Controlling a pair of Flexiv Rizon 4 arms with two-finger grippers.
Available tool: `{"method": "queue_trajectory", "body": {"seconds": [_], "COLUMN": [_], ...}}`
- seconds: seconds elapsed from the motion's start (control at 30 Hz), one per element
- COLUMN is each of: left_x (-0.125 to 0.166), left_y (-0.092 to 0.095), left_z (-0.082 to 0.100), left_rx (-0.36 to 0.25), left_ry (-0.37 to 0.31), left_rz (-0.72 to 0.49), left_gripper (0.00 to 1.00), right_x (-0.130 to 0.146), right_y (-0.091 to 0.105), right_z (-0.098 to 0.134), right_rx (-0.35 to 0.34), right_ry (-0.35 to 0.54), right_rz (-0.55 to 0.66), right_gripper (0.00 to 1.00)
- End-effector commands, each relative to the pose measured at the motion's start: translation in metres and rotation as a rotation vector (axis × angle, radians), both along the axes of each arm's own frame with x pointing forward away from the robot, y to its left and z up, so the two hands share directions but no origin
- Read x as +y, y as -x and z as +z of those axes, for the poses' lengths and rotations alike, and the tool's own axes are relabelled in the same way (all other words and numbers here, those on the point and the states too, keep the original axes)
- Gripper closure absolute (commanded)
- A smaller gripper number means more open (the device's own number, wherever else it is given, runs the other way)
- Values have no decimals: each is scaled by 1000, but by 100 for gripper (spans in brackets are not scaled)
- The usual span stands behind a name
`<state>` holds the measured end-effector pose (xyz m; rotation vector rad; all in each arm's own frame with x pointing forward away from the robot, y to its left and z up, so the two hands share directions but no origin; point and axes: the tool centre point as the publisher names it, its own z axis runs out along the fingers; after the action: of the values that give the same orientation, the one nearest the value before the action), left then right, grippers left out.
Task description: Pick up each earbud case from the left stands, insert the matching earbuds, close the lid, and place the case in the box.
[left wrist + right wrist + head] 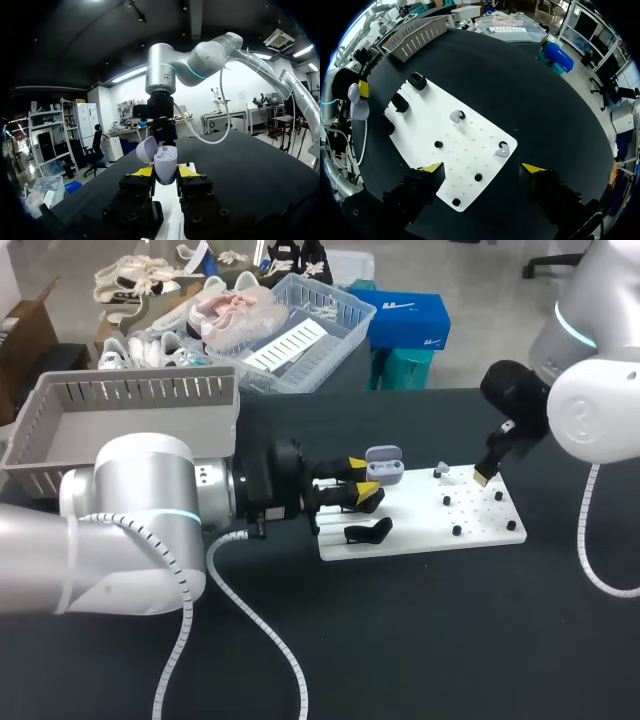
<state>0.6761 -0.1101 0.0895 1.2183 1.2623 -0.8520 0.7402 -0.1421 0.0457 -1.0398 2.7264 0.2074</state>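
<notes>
Head view: earbud case (385, 467) upright, open

You are working over a black surface (450, 640) that fills most of the head view, from the near side up to a straight far edge. Its top is matt and dark, one plain colour with no pattern that can be made out. Light falls on it evenly from above: the shadows on it are soft and there are no hard bright spots. In the right wrist view the same surface (530, 85) lies spread out below, its edge running all round the dark top. In the left wrist view the surface (260, 160) stretches ahead as a flat plane and reads as dark grey rather than black.
</notes>
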Motion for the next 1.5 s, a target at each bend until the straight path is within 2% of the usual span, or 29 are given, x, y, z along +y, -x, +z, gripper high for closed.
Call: {"method": "queue_trajectory", "body": {"seconds": [0.03, 0.27, 0.3, 0.4, 0.5, 0.93, 1.07, 1.3, 1.5], "left_x": [-1, -1, -1, -1, -1, -1, -1, -1, -1], "left_y": [2, 2, 2, 2, 2, 2, 2, 2, 2], "left_z": [0, 0, 0, 0, 0, 0, 0, 0, 0], "left_rx": [-3, -3, -3, -3, -3, -3, -3, -3, -3], "left_ry": [0, 0, 0, 0, 0, 0, 0, 0, 0], "left_rz": [10, 10, 10, 10, 10, 10, 10, 10, 10], "left_gripper": [100, 100, 100, 100, 100, 100, 100, 100, 100], "right_x": [-2, -4, -4, -6, -7, -9, -10, -7, -5], "right_y": [0, -3, -3, -3, -5, -13, -17, -21, -22], "right_z": [-2, -5, -5, -7, -10, -13, -14, -17, -20], "right_rx": [1, 9, 10, 14, 19, 40, 44, 52, 62], "right_ry": [-5, -2, -1, 2, 3, 12, 16, 19, 24], "right_rz": [-3, -8, -9, -12, -17, -15, -13, -7, -5], "right_gripper": [25, 35, 40, 36, 47, 37, 37, 42, 51]}}
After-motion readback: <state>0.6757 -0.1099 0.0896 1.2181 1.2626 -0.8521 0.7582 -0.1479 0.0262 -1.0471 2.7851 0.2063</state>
